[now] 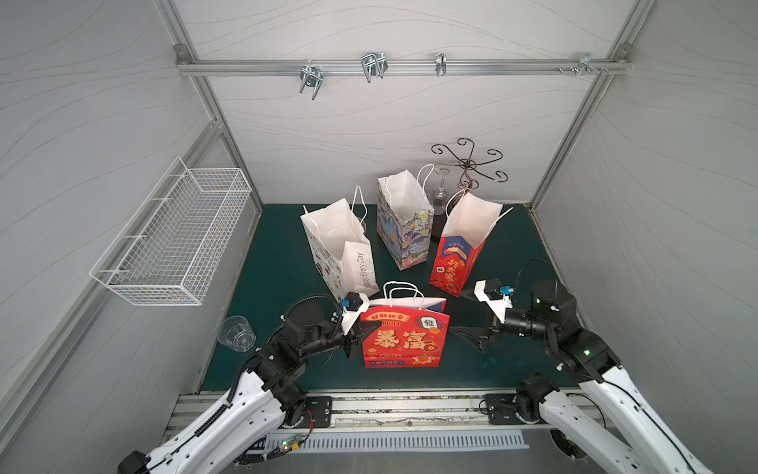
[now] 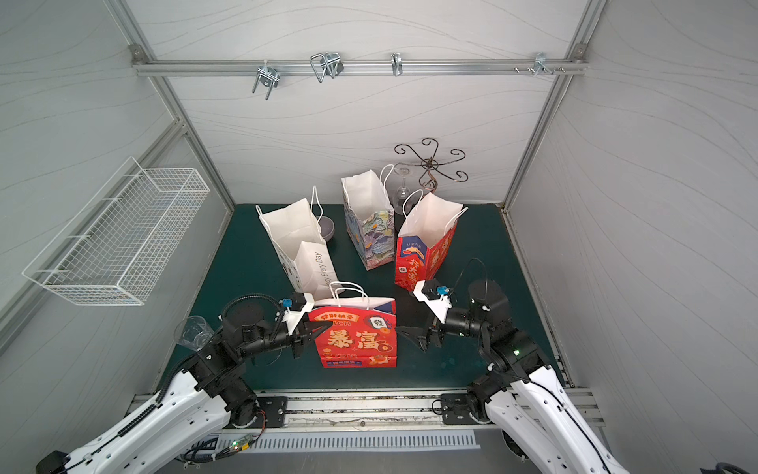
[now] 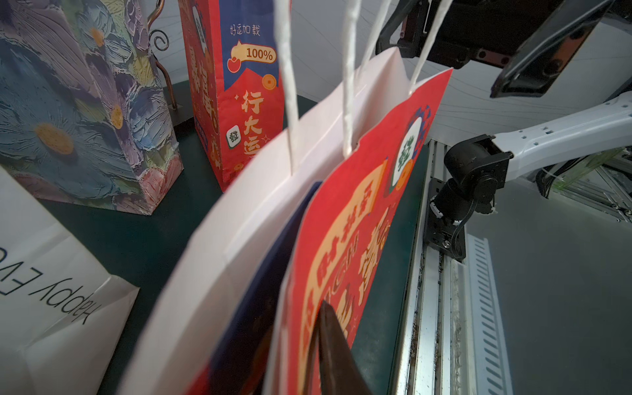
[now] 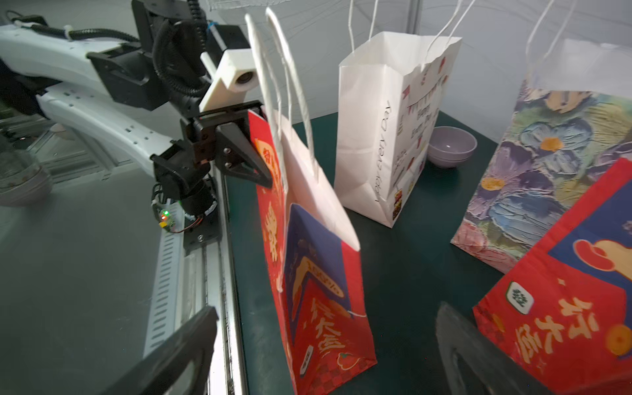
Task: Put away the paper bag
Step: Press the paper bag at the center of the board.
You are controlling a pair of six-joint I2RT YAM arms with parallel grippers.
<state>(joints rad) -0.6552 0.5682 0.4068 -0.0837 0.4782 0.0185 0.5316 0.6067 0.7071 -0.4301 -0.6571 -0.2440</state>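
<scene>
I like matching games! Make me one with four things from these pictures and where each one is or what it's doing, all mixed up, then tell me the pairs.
Things:
1. nearest red bag
2. flowery bag
3. wire basket
4. right gripper

Places or states:
A. hanging on the side wall
B. wide open, holding nothing
C. pinched at its upper edge by the left gripper
D. standing at the back, between the white bag and the other red bag

Pairs: 1-C, 2-D, 3-A, 4-B
</scene>
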